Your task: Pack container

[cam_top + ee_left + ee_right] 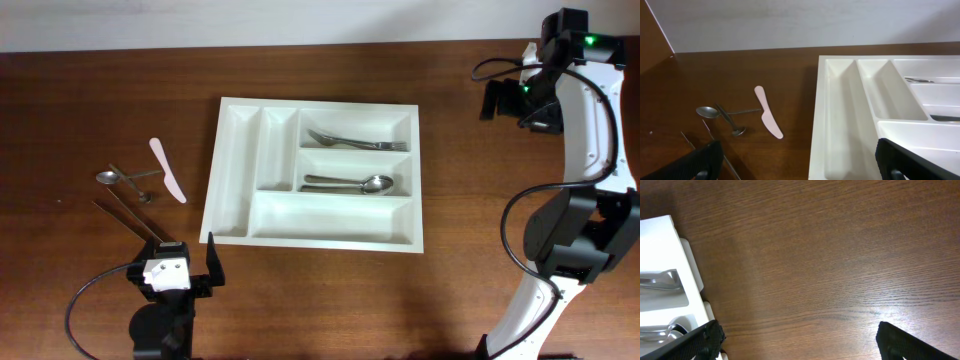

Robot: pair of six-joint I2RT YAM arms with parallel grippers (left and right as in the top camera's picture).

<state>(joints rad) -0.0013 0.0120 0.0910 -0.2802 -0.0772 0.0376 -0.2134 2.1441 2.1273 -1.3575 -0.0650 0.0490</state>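
The table (pixel 100 100) carries everything. On it, the container (pixel 330 215) sits in the middle of the overhead frame with its long side running left to right. A fork (pixel 345 139) is in its upper long compartment and a spoon (pixel 350 184) in the middle one; the lowest long compartment and both narrow ones are bare.

Your left end effector (pixel 186 250) is at the lower left of the overhead frame, just off the container's lower left corner, with its jaws spread wide and nothing in them. Your right end effector (pixel 507 100) is at the upper right, past the container's right edge, also spread and holding nothing.

The unpacked pieces lie up and to the left of the left end effector, so that arm is clearly the nearer one. The pink knife (pixel 168 169) runs roughly top to bottom, tilted from the narrow compartments with its lower end to the right. Two small spoons (pixel 125 177) lie crossed beside it.
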